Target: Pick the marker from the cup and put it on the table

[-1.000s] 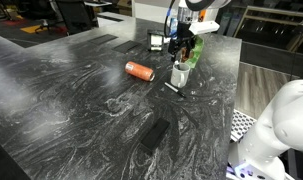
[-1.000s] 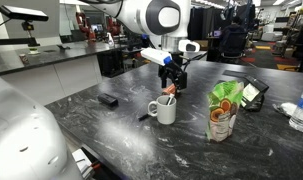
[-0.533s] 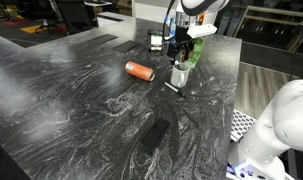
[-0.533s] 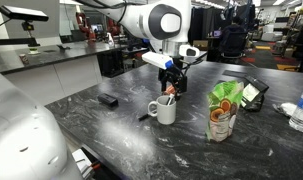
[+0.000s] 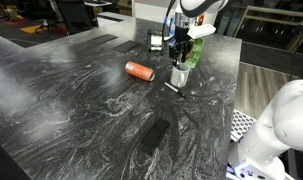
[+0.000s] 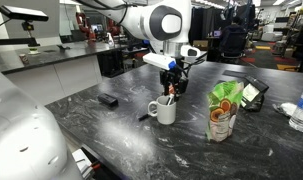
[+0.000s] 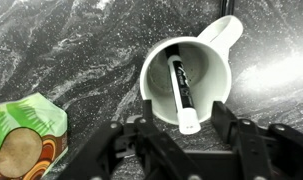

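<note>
While the green snack bag (image 7: pixel 26 135) stands at eight o'clock in the wrist view, the cup (image 7: pixel 217 82) sits mid-frame on the table (image 7: pixel 61 45), handle at one o'clock. The marker (image 7: pixel 179 85) leans inside, its end over the rim at six o'clock. Above, the gripper (image 7: pixel 184 132) hangs spread wide, gripping nothing.

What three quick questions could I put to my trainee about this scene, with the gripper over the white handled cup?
1. True or false: the thin black marker with a white end lies flat on the black marbled stone table.
2. The Robotiq gripper above the white handled cup is: A open; B shut on the marker; C shut, empty.
3. What colour is the cylindrical can lying on its side?
Key: 1 false, it leans inside the cup; 2 A; 3 orange.
</note>
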### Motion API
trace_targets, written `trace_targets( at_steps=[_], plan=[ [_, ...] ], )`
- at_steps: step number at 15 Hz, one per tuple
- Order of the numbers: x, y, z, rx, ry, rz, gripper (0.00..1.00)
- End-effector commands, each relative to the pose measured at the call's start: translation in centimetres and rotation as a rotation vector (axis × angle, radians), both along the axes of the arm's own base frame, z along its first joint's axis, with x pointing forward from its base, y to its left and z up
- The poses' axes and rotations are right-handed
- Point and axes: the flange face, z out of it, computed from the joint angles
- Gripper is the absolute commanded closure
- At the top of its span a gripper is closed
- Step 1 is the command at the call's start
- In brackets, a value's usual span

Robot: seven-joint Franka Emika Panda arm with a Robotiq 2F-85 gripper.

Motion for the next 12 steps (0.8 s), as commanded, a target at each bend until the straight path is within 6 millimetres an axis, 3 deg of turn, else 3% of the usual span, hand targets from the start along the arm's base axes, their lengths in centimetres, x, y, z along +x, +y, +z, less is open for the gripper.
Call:
trace_targets(
  at_steps=[1,5,6,10,12],
  plan=[
    [1.2,-0.3,-0.7,-0.007,0.005,0.039,0.68],
    [1.6,-0.5,-0.6,-0.002,0.005,0.047,0.96],
    [1.6,-0.5,-0.6,-0.001,0.005,0.048,0.99],
    [1.7,-0.2,-0.3,0.022,0.005,0.076,0.95],
    [1.3,0.6,1.1,0.044,0.011,0.108,0.95]
  ],
)
